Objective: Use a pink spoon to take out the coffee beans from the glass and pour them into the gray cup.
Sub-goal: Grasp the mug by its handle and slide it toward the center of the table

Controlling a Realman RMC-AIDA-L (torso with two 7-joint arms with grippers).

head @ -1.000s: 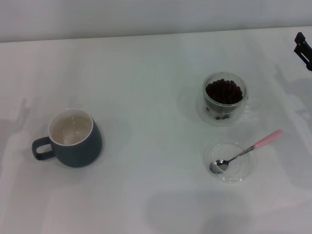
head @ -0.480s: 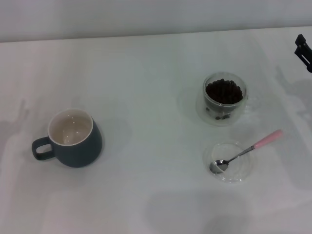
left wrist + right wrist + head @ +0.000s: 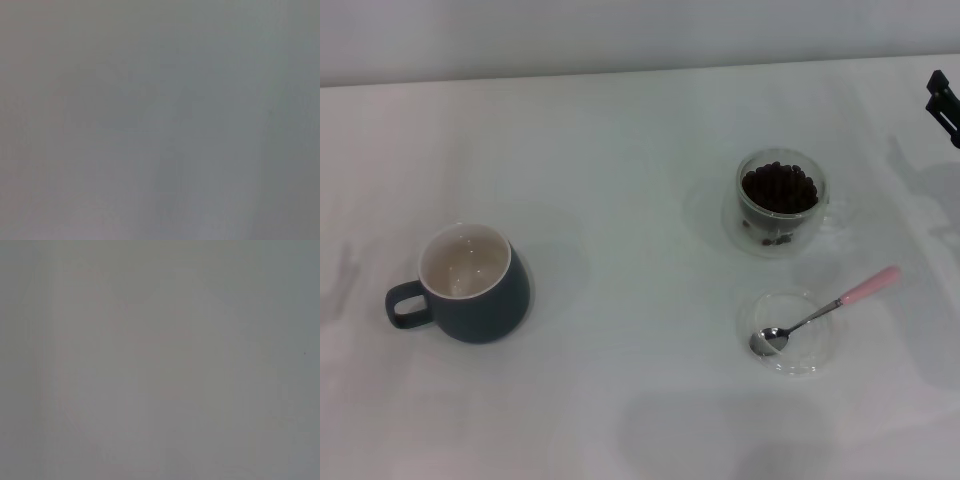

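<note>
- Nothing of the task looks started: the pink spoon [image 3: 825, 312] lies untouched, its silver bowl resting in a flat clear glass saucer [image 3: 790, 333] and its pink handle sticking out over the rim, away from the robot and to its right.
- The glass [image 3: 781, 203] stands upright just beyond the saucer, on the robot's right side, heaped with dark coffee beans [image 3: 779, 187] up to its rim.
- The gray cup [image 3: 470, 282] stands upright well apart from them, on the robot's left, its loop handle pointing left. Its off-white inside shows no beans.
- Still to do, by my judgement: grasp the spoon, scoop beans out of the glass, carry them across and tip them into the cup.
- The right gripper [image 3: 942, 103] shows only as a dark part at the far right edge of the head view, beyond the glass; whether it is wide or narrow cannot be told, and it holds nothing visible.
- The left gripper is not in view, and both wrist views show only a plain blank surface.
- The table [image 3: 630, 180] is a smooth, pale white surface, meeting a pale wall along its far edge. No more of the room shows.
</note>
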